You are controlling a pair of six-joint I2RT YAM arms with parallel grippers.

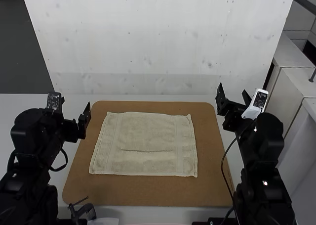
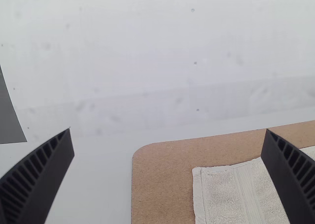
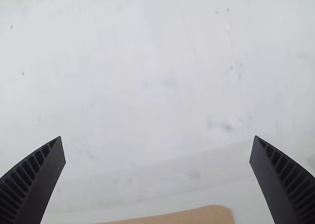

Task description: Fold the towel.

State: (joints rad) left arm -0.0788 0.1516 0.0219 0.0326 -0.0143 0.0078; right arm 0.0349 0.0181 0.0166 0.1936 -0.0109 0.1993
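Note:
A beige towel point(image 1: 144, 136) lies spread out on the brown board point(image 1: 207, 156), with a short crease across its middle. One corner of the towel point(image 2: 221, 194) appears in the left wrist view. My left gripper point(image 1: 74, 106) is off the towel's left side, its fingers point(image 2: 37, 177) wide apart; the left gripper point(image 2: 168, 130) holds nothing. Beyond the board's far right corner stands my right gripper point(image 1: 232, 89), open too. Between its spread fingers point(image 3: 34, 179) the right gripper point(image 3: 158, 137) has nothing, with the pale panel behind.
A white upright panel point(image 1: 158, 42) stands behind the table point(image 1: 29, 104). A small dark clamp-like object point(image 1: 83, 211) sits by the board's near left edge. White cabinets point(image 1: 296, 86) are at the far right, and a black cable hangs from the right arm.

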